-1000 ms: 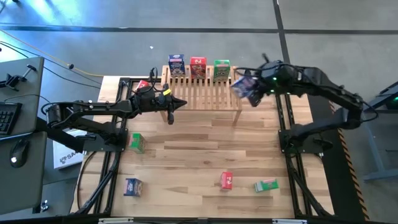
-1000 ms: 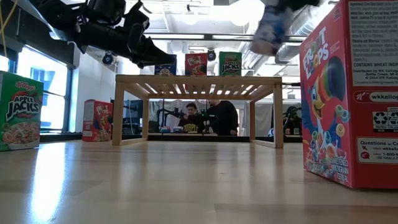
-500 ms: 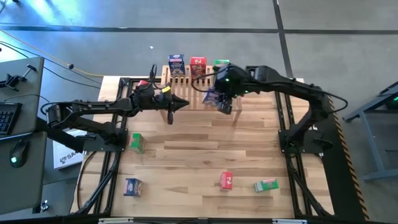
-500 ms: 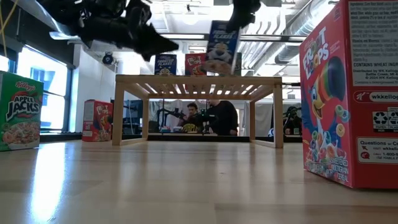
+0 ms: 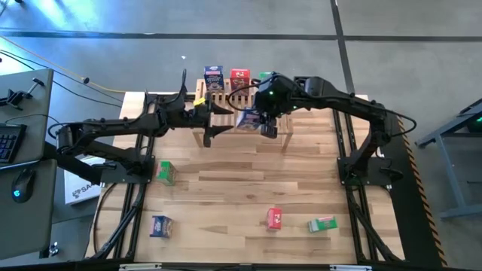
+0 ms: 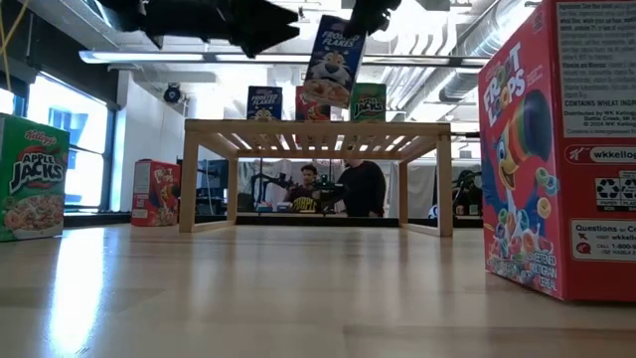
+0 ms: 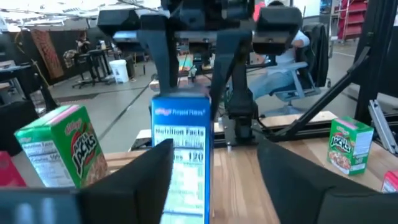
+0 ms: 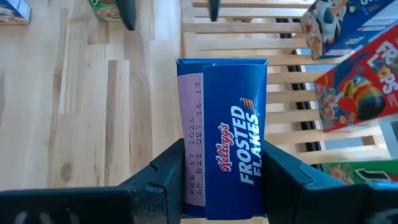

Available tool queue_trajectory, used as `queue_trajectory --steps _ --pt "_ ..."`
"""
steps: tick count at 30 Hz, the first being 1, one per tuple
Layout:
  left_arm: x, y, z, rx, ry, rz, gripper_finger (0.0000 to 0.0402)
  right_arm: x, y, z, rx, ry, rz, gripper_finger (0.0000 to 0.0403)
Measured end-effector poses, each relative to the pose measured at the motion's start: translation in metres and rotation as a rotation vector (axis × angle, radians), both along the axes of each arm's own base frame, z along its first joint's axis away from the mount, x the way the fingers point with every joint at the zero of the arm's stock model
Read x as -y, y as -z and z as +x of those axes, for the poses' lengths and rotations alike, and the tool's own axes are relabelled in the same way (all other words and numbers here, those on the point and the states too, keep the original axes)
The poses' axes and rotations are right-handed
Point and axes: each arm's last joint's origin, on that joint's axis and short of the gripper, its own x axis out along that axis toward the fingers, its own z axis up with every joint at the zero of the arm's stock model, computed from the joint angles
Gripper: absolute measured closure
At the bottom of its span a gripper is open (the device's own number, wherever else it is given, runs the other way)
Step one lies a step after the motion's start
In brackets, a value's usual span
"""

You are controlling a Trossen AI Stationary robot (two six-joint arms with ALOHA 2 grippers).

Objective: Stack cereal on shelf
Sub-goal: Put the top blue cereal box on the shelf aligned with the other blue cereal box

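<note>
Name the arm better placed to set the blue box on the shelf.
Right. Its hand already grips the blue box just above the shelf; the left hand is empty beside it.

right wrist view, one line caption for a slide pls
Right tool holds a blue Frosted Flakes box above the slatted wooden shelf.

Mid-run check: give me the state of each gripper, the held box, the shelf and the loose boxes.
Right gripper: shut on Frosted Flakes box, above the shelf.
Left gripper: open, empty, at the shelf's left end.
Shelf: three boxes upright along its back edge.
Table: five boxes loose, green, blue, red, green, red.
</note>
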Motion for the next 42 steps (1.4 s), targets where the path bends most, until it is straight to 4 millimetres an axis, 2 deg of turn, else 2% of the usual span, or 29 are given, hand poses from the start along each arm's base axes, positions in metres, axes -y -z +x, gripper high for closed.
queue_trajectory --steps 4,7,11,24,28,32,42 --pt "0.000 -0.008 0.002 -0.024 -0.003 0.001 0.0142 0.000 -0.001 0.002 0.019 -0.008 -0.006 0.0261" --pt "-0.001 -0.007 0.007 -0.046 -0.022 -0.006 0.0130 0.000 -0.002 0.003 0.033 -0.029 0.007 0.0261" --pt "-0.003 -0.005 0.014 -0.069 -0.066 0.012 0.0126 -0.002 -0.003 0.004 0.049 -0.039 0.009 0.0261" --pt "-0.004 -0.004 0.028 -0.096 -0.013 0.006 0.0126 -0.011 -0.003 0.007 0.062 -0.079 0.002 0.0261" --pt "-0.004 -0.004 0.028 -0.096 -0.010 0.012 0.0142 -0.012 -0.003 0.007 0.062 -0.078 0.004 0.0261" --pt "-0.004 -0.004 0.027 -0.094 -0.010 0.013 0.0174 -0.015 -0.003 0.008 0.061 -0.085 -0.014 0.0255" --pt "-0.008 -0.005 0.026 -0.092 -0.018 0.034 0.0248 -0.019 -0.005 0.010 0.076 -0.110 -0.057 0.0203"
